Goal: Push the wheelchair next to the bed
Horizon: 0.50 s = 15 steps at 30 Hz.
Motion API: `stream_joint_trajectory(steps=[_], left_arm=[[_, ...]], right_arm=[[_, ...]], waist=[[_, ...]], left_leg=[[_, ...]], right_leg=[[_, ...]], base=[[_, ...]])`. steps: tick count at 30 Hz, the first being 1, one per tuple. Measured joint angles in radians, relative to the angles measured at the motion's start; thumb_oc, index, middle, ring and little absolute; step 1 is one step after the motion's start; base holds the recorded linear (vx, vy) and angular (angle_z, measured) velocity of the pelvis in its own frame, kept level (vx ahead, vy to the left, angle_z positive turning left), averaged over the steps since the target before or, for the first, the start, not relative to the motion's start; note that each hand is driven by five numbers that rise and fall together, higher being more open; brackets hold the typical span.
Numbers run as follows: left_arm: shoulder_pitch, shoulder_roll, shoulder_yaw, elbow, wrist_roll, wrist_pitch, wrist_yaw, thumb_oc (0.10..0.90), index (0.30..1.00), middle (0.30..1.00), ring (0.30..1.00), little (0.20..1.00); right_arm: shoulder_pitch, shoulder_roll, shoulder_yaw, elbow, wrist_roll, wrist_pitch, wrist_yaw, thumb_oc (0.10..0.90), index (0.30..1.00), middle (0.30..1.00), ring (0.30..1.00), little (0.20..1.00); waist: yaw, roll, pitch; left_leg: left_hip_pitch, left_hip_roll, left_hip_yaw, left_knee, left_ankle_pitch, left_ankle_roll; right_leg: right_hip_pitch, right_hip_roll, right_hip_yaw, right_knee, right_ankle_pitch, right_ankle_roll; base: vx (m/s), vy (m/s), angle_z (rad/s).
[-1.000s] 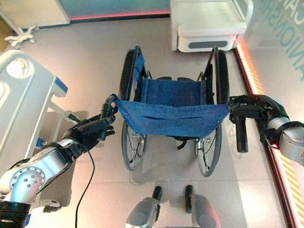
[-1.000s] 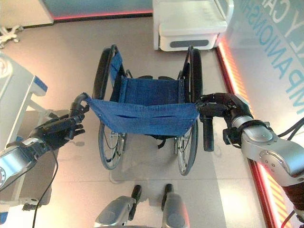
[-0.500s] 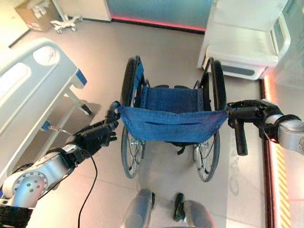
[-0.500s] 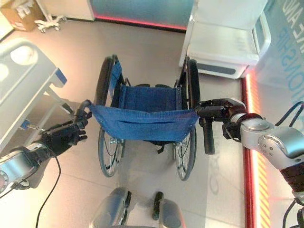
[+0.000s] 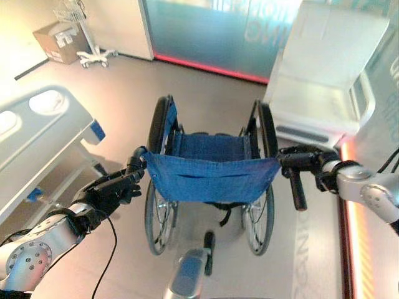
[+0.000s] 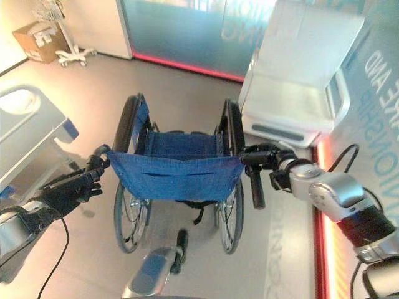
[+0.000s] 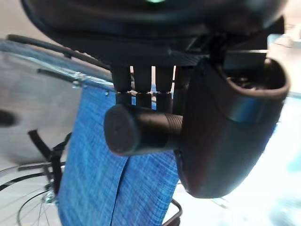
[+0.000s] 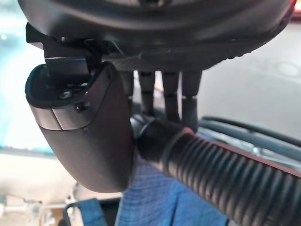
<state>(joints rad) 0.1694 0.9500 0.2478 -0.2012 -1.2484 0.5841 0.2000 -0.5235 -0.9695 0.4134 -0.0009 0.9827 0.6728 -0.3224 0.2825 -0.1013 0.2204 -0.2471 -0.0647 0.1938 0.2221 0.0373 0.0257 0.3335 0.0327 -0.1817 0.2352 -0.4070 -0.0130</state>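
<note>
A wheelchair (image 5: 209,177) with a blue fabric back and black wheels stands on the floor straight ahead, facing away from me. My left hand (image 5: 112,190) is curled round its left push handle (image 7: 141,129). My right hand (image 5: 305,161) is curled round the front end of the right push handle (image 8: 221,174), with the ribbed black grip sticking out free. In each wrist view the thumb and fingers close on the black handle. The bed (image 5: 37,143), white-grey with a blue corner, lies to the left of the wheelchair with a gap of floor between them.
A large white unit (image 5: 324,81) stands at the back right, close to the wheelchair's right wheel. A glowing red strip (image 5: 349,237) runs along the right wall's foot. A cardboard box (image 5: 59,40) and a wheeled stand (image 5: 93,56) sit at the far left.
The camera has moved and now takes in more of the far side of the room. Both hands keep their hold on the handles. The wheelchair stays in front of me.
</note>
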Motion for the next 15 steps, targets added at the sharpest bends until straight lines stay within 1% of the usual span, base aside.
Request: stream_joint_trajectory(steps=[1,2,3,4,5,6,7,8,9,10,11,12,13,14,15], left_arm=[[-0.029,-0.005,-0.01,0.022,0.001,0.006,0.0,0.4,0.3,0.3,0.3,0.3],[-0.059,0.005,-0.013,0.028,0.012,0.021,0.0,0.4,0.3,0.3,0.3,0.3],[-0.074,0.02,-0.013,0.027,0.018,0.023,-0.002,0.4,0.3,0.3,0.3,0.3],[-0.085,0.022,-0.014,0.03,0.019,0.025,-0.001,0.4,0.3,0.3,0.3,0.3],[-0.105,0.021,-0.026,0.041,0.019,0.026,0.003,0.4,0.3,0.3,0.3,0.3],[-0.121,0.023,-0.035,0.048,0.019,0.026,0.008,0.4,0.3,0.3,0.3,0.3],[-0.128,0.025,-0.039,0.051,0.019,0.026,0.008,0.4,0.3,0.3,0.3,0.3],[-0.146,0.025,-0.05,0.059,0.019,0.026,0.008,0.4,0.3,0.3,0.3,0.3],[-0.151,0.028,-0.053,0.065,0.019,0.026,0.003,0.4,0.3,0.3,0.3,0.3],[-0.16,0.028,-0.059,0.071,0.019,0.023,-0.001,0.4,0.3,0.3,0.3,0.3],[-0.201,0.026,-0.088,0.101,0.018,0.016,-0.013,0.4,0.3,0.3,0.3,0.3],[-0.219,0.027,-0.101,0.113,0.018,0.016,-0.017,0.4,0.3,0.3,0.3,0.3],[-0.251,0.007,-0.116,0.143,0.018,0.007,-0.031,0.4,0.3,0.3,0.3,0.3],[-0.258,0.008,-0.114,0.146,0.018,-0.008,-0.041,0.4,0.3,0.3,0.3,0.3],[-0.261,0.011,-0.113,0.146,0.018,-0.01,-0.043,0.4,0.3,0.3,0.3,0.3]], right_arm=[[-0.001,0.014,0.001,0.014,-0.014,-0.015,0.0,0.4,0.3,0.3,0.3,0.3],[0.0,0.019,0.0,0.014,-0.032,-0.022,0.0,0.4,0.3,0.3,0.3,0.3],[0.003,0.021,-0.004,0.014,-0.032,-0.023,0.0,0.4,0.3,0.3,0.3,0.3],[0.003,0.021,-0.005,0.013,-0.032,-0.023,0.0,0.4,0.3,0.3,0.3,0.3],[0.0,0.022,-0.012,0.011,-0.032,-0.024,0.0,0.4,0.3,0.3,0.3,0.3],[-0.001,0.023,-0.023,0.005,-0.038,-0.031,-0.002,0.4,0.3,0.3,0.3,0.3],[0.0,0.022,-0.034,-0.001,-0.042,-0.033,-0.002,0.4,0.3,0.3,0.3,0.3],[0.0,0.015,-0.055,-0.011,-0.047,-0.034,-0.003,0.4,0.3,0.3,0.3,0.3],[-0.003,0.013,-0.057,-0.019,-0.065,-0.042,-0.003,0.4,0.3,0.3,0.3,0.3],[-0.003,0.008,-0.058,-0.02,-0.069,-0.05,-0.003,0.4,0.3,0.3,0.3,0.3],[-0.003,-0.002,-0.065,-0.01,-0.069,-0.064,0.001,0.4,0.3,0.3,0.3,0.3],[-0.005,-0.003,-0.066,-0.006,-0.071,-0.066,0.001,0.4,0.3,0.3,0.3,0.3],[-0.014,-0.019,-0.065,-0.004,-0.07,-0.072,0.001,0.4,0.3,0.3,0.3,0.3],[-0.033,-0.032,-0.064,-0.005,-0.064,-0.071,0.001,0.4,0.3,0.3,0.3,0.3],[-0.036,-0.035,-0.063,-0.006,-0.061,-0.071,0.001,0.4,0.3,0.3,0.3,0.3]], waist=[[0.008,0.006,0.0],[0.001,0.007,0.0],[-0.01,-0.013,0.002],[-0.022,-0.03,0.0],[-0.033,-0.033,0.002],[-0.042,-0.013,0.015],[-0.048,0.001,0.023],[-0.063,0.037,0.046],[-0.074,0.054,0.057],[-0.08,0.062,0.062],[-0.111,0.083,0.074],[-0.123,0.083,0.076],[-0.136,0.087,0.094],[-0.134,0.087,0.118],[-0.135,0.081,0.121]], left_leg=[[0.01,0.002,-0.001,0.007,0.003,0.012],[0.022,0.01,-0.031,0.007,0.022,0.054],[0.041,-0.007,-0.042,0.003,0.034,0.102],[0.047,-0.023,-0.055,-0.003,0.032,0.107],[0.07,-0.044,-0.099,-0.03,0.023,0.115],[0.102,-0.048,-0.143,-0.063,0.045,0.101],[0.121,-0.048,-0.179,-0.087,0.039,0.107],[0.165,-0.043,-0.247,-0.131,0.052,0.096],[0.185,-0.035,-0.281,-0.147,0.059,0.084],[0.195,-0.034,-0.309,-0.155,0.05,0.077],[0.206,-0.023,-0.358,-0.149,0.048,0.076],[0.209,-0.025,-0.368,-0.144,0.045,0.072],[0.203,-0.034,-0.406,-0.084,-0.027,0.063],[0.202,-0.037,-0.427,-0.038,-0.067,0.06],[0.206,-0.042,-0.444,-0.024,-0.084,0.046]], right_leg=[[-0.05,-0.001,-0.01,0.126,0.008,0.031],[-0.134,-0.012,-0.012,0.324,0.039,0.103],[-0.18,-0.018,0.008,0.449,0.075,0.175],[-0.218,-0.019,0.048,0.531,0.097,0.213],[-0.273,-0.022,0.082,0.609,0.103,0.224],[-0.308,-0.024,0.084,0.62,0.092,0.204],[-0.336,-0.03,0.074,0.605,0.08,0.181],[-0.372,-0.056,0.03,0.541,0.038,0.107],[-0.418,-0.063,0.027,0.452,0.037,0.106],[-0.449,-0.067,0.028,0.403,0.036,0.102],[-0.469,-0.069,0.027,0.272,0.054,0.091],[-0.486,-0.077,0.029,0.226,0.077,0.101],[-0.536,-0.117,0.03,0.147,0.14,0.138],[-0.549,-0.153,0.039,0.034,0.216,0.169],[-0.56,-0.179,0.039,-0.018,0.253,0.189]], base=[[0.39,0.025,0.08],[0.27,0.014,0.44],[0.33,0.014,0.57],[0.33,0.015,0.65],[0.42,-0.019,0.52],[0.33,-0.046,0.47],[0.33,-0.132,0.4],[0.27,-0.238,0.48],[0.26,-0.248,0.52],[0.33,-0.335,0.84],[0.3,-0.305,0.9],[0.43,-0.428,1.05],[0.54,-0.465,0.8],[0.44,-0.361,0.67],[0.48,-0.349,0.69]])
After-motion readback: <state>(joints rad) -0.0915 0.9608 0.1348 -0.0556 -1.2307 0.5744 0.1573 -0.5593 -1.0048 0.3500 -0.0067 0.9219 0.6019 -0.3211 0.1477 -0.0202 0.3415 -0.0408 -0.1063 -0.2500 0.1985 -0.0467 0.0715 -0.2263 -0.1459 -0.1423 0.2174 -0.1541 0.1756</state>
